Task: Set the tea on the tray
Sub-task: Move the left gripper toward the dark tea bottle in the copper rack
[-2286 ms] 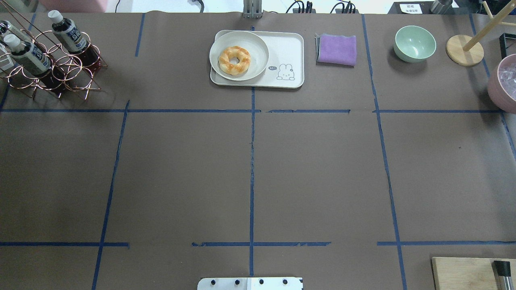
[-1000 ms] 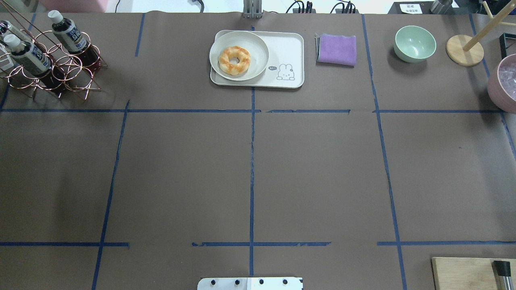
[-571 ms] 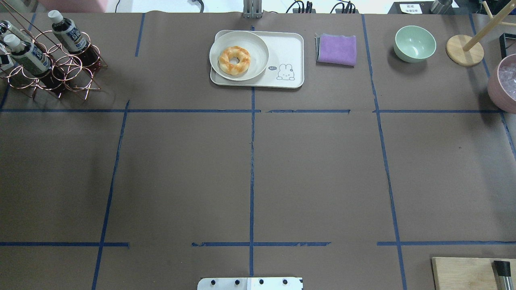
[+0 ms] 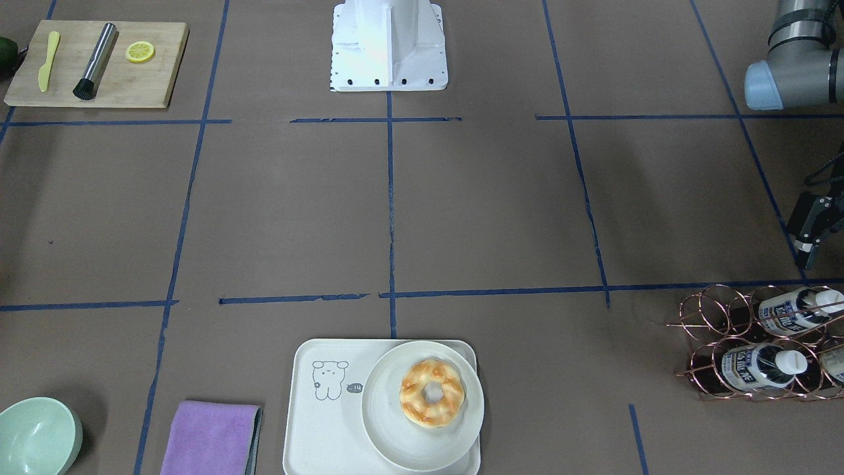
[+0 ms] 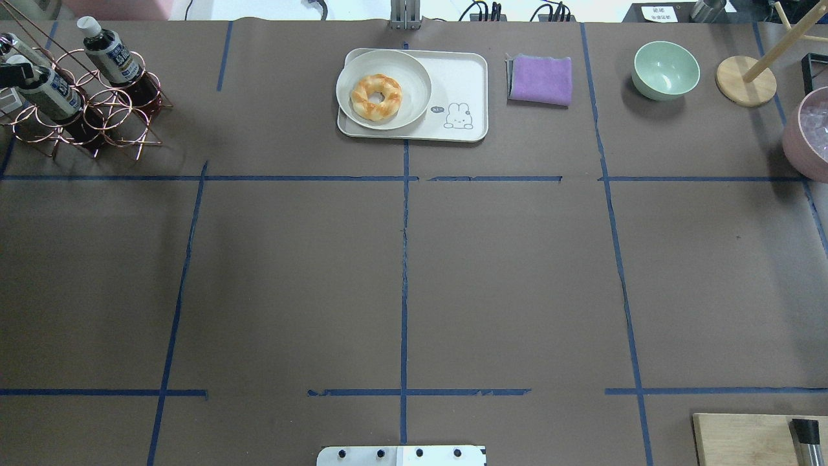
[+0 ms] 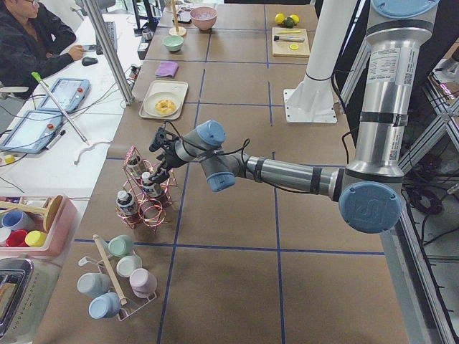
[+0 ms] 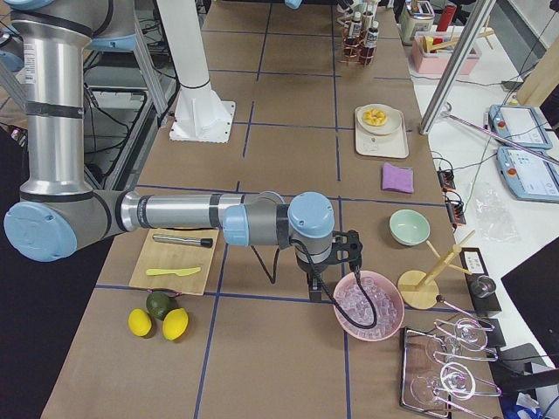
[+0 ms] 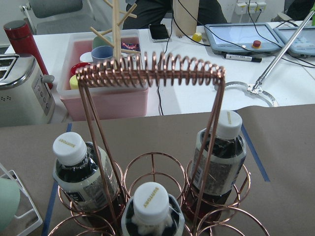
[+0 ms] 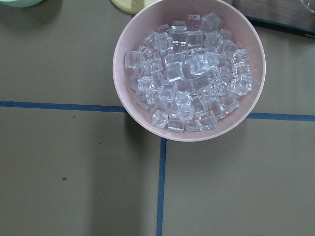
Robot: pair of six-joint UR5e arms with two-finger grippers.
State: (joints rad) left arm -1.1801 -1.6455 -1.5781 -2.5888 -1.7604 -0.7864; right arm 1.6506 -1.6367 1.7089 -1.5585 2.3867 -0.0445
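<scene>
Starting with the front-facing view, the tray [image 4: 316,422] lies at the near edge of the table [image 4: 494,218], carrying a round plate [image 4: 395,442] with a doughnut [image 4: 432,392]. The tea bottles [image 4: 758,366] sit in a copper wire rack [image 4: 699,323] at the far right, well apart from the tray. The left gripper [image 4: 814,231] enters at the right edge just beyond the rack, cut off by the frame, so I cannot tell how wide it stands or whether it holds anything. From overhead, the tea bottles [image 5: 110,52] lean in the rack [image 5: 123,123] at top left, the tray [image 5: 462,84] is at top centre, and a dark part of the left gripper [image 5: 11,70] overlaps one bottle's cap. Seen from the left end, the left gripper [image 6: 161,143] hovers over the rack [image 6: 147,208]. From the right end, the right gripper [image 7: 336,262] hangs above a pink bowl [image 7: 345,319]; it is wide open. The left wrist camera looks down on three tea bottles [image 8: 221,157] upright in the rack [image 8: 152,73]. The right wrist camera shows the pink bowl [image 9: 120,83] full of ice cubes [image 9: 187,73].
</scene>
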